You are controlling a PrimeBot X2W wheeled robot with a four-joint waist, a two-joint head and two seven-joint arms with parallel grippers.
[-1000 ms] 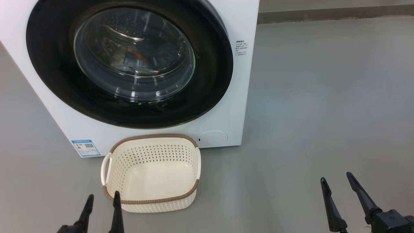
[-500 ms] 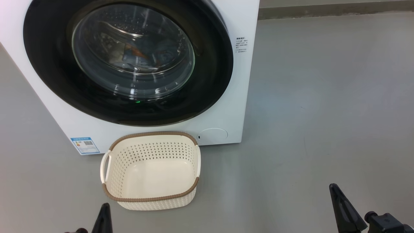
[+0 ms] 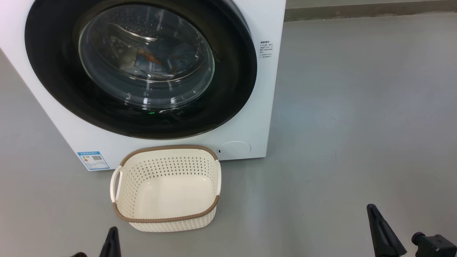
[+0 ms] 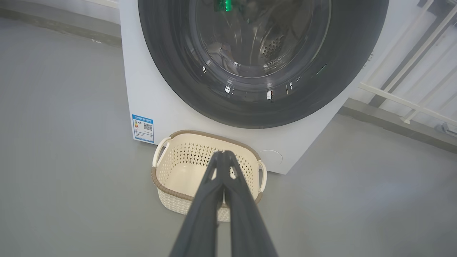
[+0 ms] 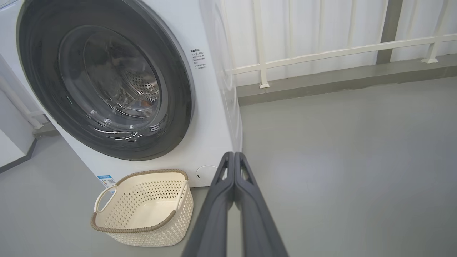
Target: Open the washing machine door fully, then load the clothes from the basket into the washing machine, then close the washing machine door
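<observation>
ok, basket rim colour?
Brown, woven-look band; the basket itself is cream. Head view shows it best.

The big white boxy washing machine [image 3: 262, 114] is cut off at 12 o'clock, and the print on the small blue label sticker [image 3: 93, 160], at its 7 o'clock corner, cannot be read.

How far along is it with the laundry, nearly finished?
It looks finished. Done: the basket is empty, the clothes lie behind the glass, and the door looks shut. In hand: nothing; the left gripper and right gripper are both shut, empty and clear of the machine. Left: nothing that I can see.
</observation>
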